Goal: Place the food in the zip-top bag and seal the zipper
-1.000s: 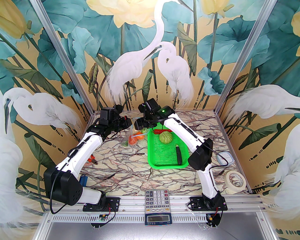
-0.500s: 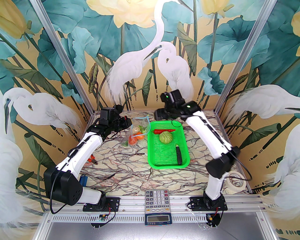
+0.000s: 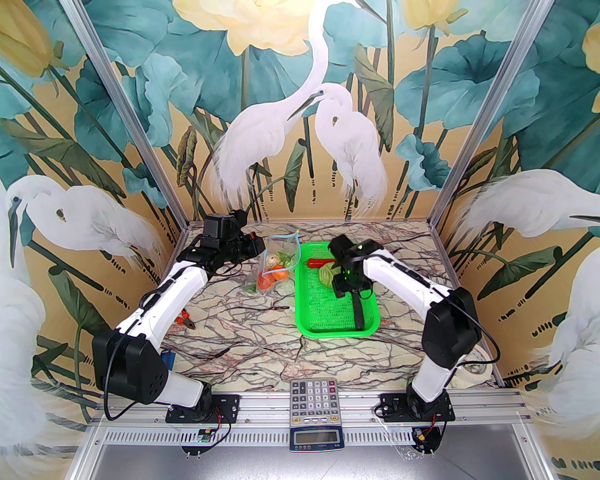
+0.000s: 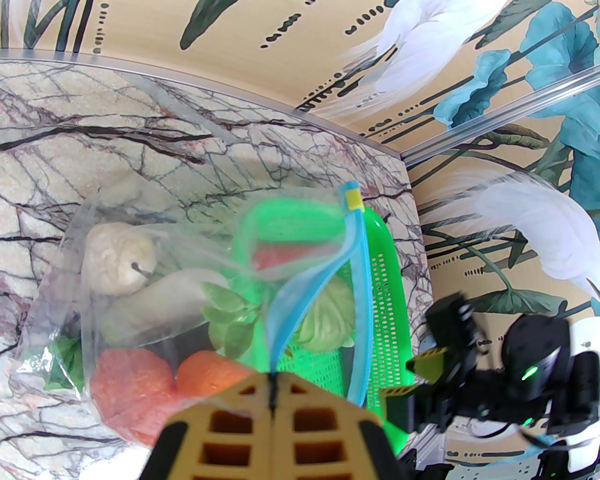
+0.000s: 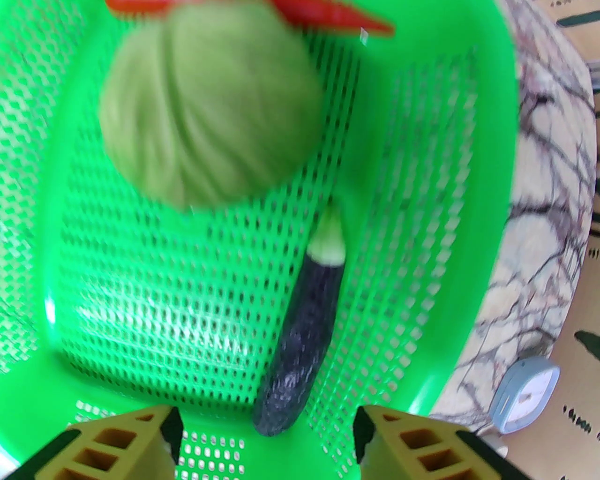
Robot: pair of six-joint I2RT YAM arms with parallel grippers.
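Note:
The clear zip-top bag [image 3: 274, 262] stands on the table left of the basket, and my left gripper [image 4: 273, 384] is shut on its mouth edge. The light-blue zipper [image 4: 357, 281] curves up from the fingers with the mouth gaping. Inside the bag lie a pale bulb [image 4: 117, 262], a long pale vegetable, a tomato and an orange [image 4: 131, 389]. My right gripper [image 5: 267, 422] hangs open and empty low over the basket, at the near end of the dark eggplant [image 5: 304, 337]. Beyond it sit the green cabbage [image 5: 211, 103] and the red chili [image 5: 337, 11].
The green mesh basket [image 3: 328, 330] sits mid-table to the right. A calculator [image 3: 314, 398] lies at the near edge, red-handled pliers [image 3: 185, 321] by the left arm, a tape roll [image 3: 476, 370] behind the right arm's elbow, and a small grey-blue device [image 5: 529, 393] right of the basket.
My right arm left the bag's mouth, swung up toward the back wall, then came down over the basket above the eggplant. The left gripper kept its hold on the bag.

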